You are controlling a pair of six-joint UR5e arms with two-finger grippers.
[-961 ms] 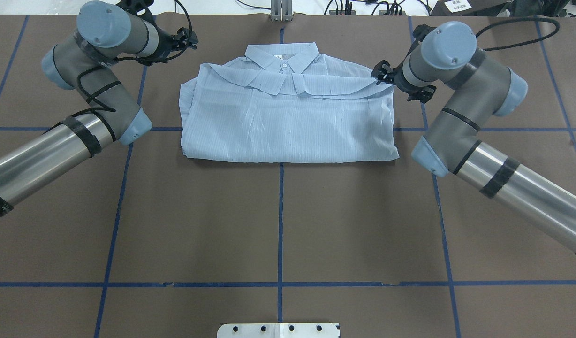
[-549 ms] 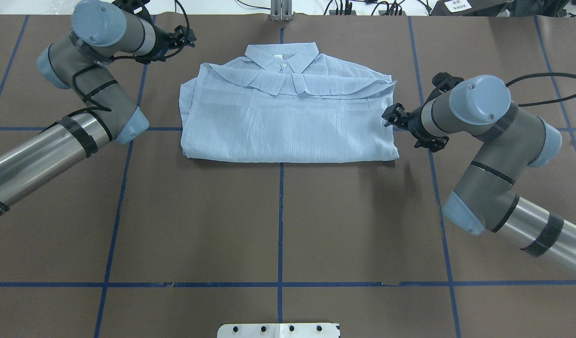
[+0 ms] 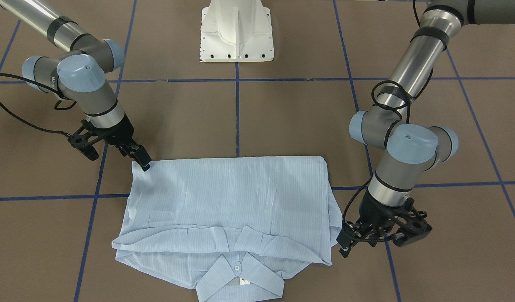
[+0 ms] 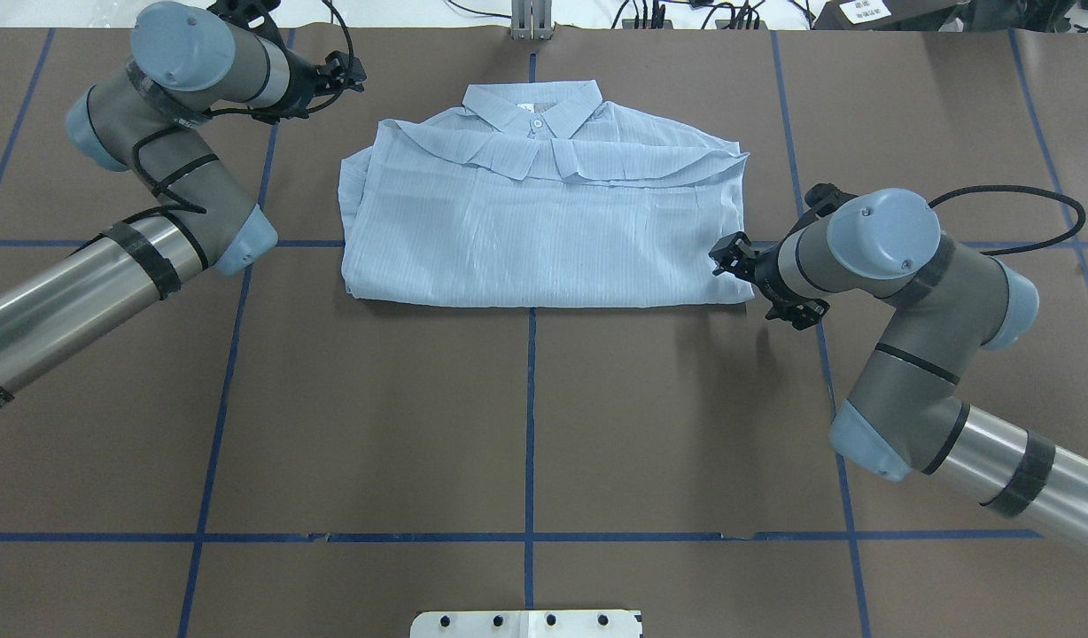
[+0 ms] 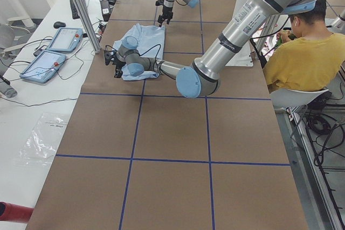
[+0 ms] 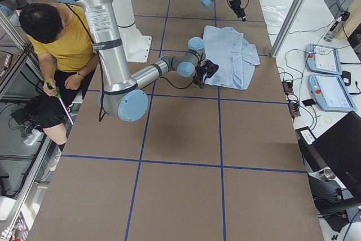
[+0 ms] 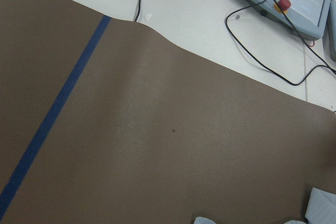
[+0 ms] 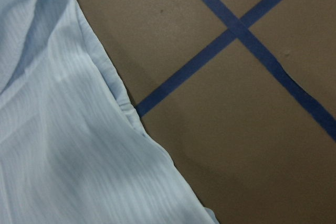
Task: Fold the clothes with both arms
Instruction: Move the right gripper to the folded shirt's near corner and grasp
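Lying folded into a wide rectangle on the brown tabletop, the light blue shirt sits in the far half. Its collar points away from the robot, with one pale button showing just below it. A folded-over flap runs across under the collar, and the near edge is straight. The centre tape line meets the middle of that edge.

Over on the right, the right arm is bent low, with the right jaws at the shirt's right edge, close to the near corner. From the front-facing view, a black tip touches that corner of the cloth. Whether it has cloth pinched cannot be told; the jaws stand wide open. The right wrist camera shows the shirt's edge on the left and crossed blue tape on the right.

On the other side, the left arm is up at the far-left corner. The left jaws are off the cloth, beside the collar end, and they stand wide open too. The left wrist camera sees bare brown surface, a tape stripe and a sliver of pale cloth at the bottom edge.

A person in a yellow top sits beside the robot.
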